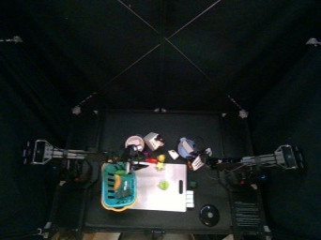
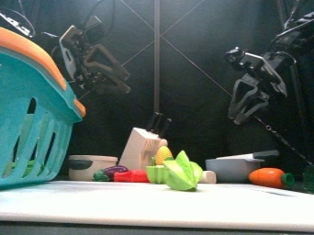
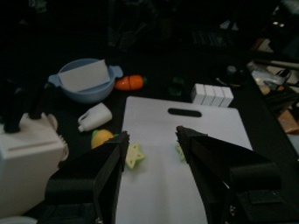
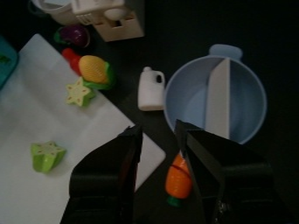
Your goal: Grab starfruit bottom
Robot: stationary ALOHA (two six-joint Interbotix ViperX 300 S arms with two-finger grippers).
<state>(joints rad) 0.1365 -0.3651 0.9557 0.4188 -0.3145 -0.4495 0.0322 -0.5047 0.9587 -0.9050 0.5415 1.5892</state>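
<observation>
Your starfruit (image 2: 182,173) lies on the white cutting board (image 3: 187,166), between the teal basket (image 2: 31,115) and the pot; judge it light, rigid plastic with slick ridges, so pinch across its lower flanks. Both the left gripper (image 3: 155,149) and right gripper (image 4: 158,140) hang released, holding nothing.

No text, label, brand, number or sign can be read in any of the views. The teal basket (image 2: 35,110), the white cutting board (image 3: 181,166), the white block (image 2: 142,147) and the small white bottle (image 4: 151,88) all show plain surfaces, with no lettering that can be made out.
</observation>
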